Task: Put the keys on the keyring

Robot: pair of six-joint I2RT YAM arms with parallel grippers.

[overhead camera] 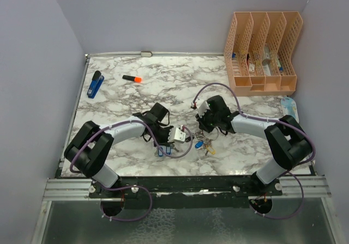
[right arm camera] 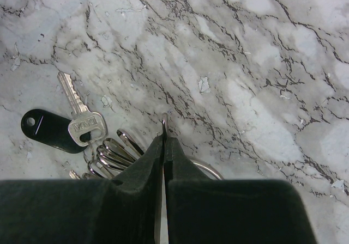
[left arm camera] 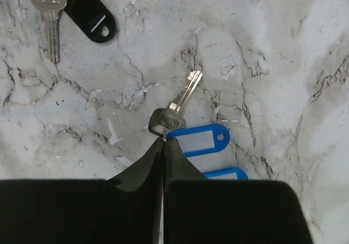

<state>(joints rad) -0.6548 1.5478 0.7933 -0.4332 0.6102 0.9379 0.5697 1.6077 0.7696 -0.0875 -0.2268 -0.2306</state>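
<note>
My left gripper (left arm camera: 163, 141) is pinched tight with no gap between the jaws, holding the head end of one of the keys (left arm camera: 184, 98). I cannot tell whether it grips the bow itself or the small loop through it. The blade runs on from the fingertips and a little to their right, so the key's long axis nearly continues the gripper's own line. Its blue tag (left arm camera: 197, 140) lies flat just beside the fingers. A second blue tag (left arm camera: 226, 174) sits closer in, partly hidden under the gripper.

My right gripper (right arm camera: 163, 138) is closed too, on a thin wire that I take for the keyring (right arm camera: 209, 166), whose arc shows beside one finger. The bunch of metal keys (right arm camera: 106, 154) and a black tag (right arm camera: 46, 129) fan out on the other side.

From above, both grippers sit near the middle of the table's (overhead camera: 136, 97) near edge, tips facing each other and close but apart. The keyring lies toward the right edge from my left gripper, well off the blade's line. I judge the left arm should carry the key that way while the right holds the ring. The key's hole is at the pinched end, not the leading tip, which could make threading awkward.
</note>
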